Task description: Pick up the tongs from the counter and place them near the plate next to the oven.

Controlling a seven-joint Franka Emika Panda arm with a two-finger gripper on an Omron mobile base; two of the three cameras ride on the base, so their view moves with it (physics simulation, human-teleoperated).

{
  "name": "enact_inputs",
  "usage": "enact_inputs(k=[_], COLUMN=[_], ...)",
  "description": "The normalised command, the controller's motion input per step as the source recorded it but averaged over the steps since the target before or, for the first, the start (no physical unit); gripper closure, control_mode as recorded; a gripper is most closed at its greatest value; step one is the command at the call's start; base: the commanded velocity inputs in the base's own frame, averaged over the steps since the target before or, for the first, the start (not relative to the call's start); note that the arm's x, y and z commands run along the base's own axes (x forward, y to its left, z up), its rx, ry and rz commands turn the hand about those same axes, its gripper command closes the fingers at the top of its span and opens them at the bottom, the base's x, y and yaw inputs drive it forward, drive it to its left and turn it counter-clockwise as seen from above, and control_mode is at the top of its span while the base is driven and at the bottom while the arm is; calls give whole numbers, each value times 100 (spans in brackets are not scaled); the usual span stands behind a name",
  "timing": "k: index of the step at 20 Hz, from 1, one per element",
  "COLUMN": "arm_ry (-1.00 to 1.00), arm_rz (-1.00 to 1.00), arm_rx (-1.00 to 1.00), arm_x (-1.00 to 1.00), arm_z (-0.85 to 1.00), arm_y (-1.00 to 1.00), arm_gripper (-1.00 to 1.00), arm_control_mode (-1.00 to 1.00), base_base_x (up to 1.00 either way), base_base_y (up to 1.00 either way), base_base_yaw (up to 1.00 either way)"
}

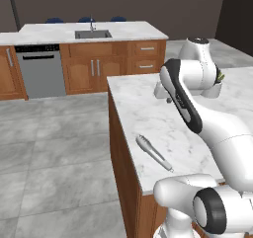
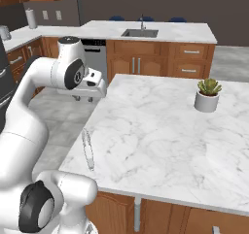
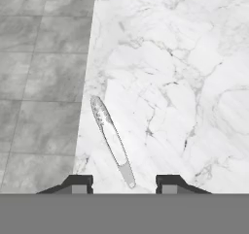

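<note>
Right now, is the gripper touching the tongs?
Apart. In the right base view the gripper hangs above the counter, well clear of the tongs.

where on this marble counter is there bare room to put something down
Most of the counter is bare: the wide middle stretch between the tongs along the floor-side edge and the potted plant toward the far side, plus the near strip in front of the plant. The tightest spot is the edge by the tongs, where the open gripper hangs above.

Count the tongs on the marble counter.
1. The tongs lie flat near the counter's edge on the floor side, below the raised gripper. None other seen; the arm hides some marble.
</note>
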Motion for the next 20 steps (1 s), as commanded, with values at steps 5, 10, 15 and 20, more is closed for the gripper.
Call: enact_inputs(k=[5,10,15,20], arm_ry=[0,0,1,12], arm_rz=[0,0,1,1], arm_rx=[0,0,0,-2], arm_x=[-20,-39,-12,0], arm_z=[0,0,-9,-32], arm_y=[0,0,13,15], arm_gripper=[-100,-100,-100,-100], arm_control_mode=[-100,-100,-100,-100], base_base_x=[0,0,0,0], base_base_y=[0,0,0,0], base_base_yaw=[0,0,0,0])
